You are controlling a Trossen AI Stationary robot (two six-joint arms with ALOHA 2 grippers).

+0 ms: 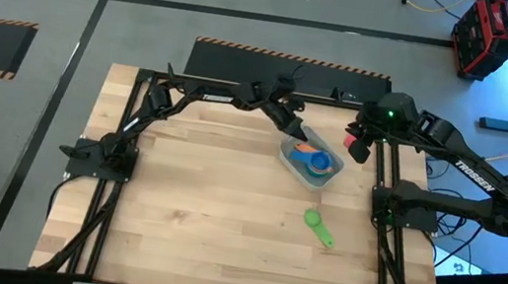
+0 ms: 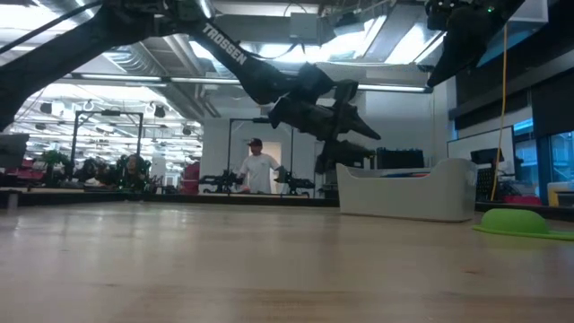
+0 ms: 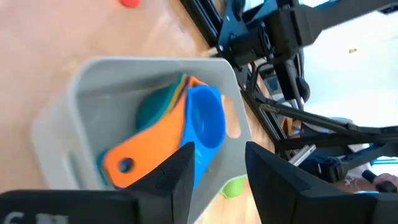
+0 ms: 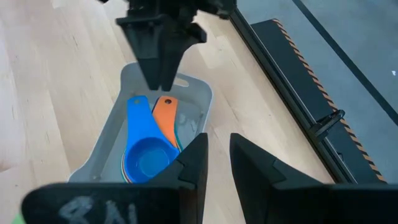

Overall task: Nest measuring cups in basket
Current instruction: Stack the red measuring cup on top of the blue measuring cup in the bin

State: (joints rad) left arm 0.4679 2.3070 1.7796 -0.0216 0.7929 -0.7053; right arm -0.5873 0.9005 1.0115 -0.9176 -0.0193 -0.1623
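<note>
The pale grey basket (image 1: 289,159) (image 3: 62,118) stands at the table's far right. A blue measuring cup (image 3: 205,118) (image 4: 146,158) lies in it on top of an orange one (image 3: 143,152) and a teal one (image 3: 155,106). Their handles point toward the basket's far-left end. My left gripper (image 3: 217,168) (image 1: 300,134) is open just above that end, over the handles, with nothing between its fingers. A green cup (image 1: 319,227) (image 2: 516,220) lies on the table near the basket, bowl mouth down. My right gripper (image 4: 216,149) (image 1: 358,147) hangs raised at the far right, fingers a narrow gap apart and empty.
The black frame rails (image 1: 376,229) run along the table's right and far edges, close to the basket. A small red thing (image 3: 129,2) lies on the table beyond the basket. Bare wood (image 1: 194,213) spreads to the left and near side. A person (image 2: 260,170) stands far off in the room.
</note>
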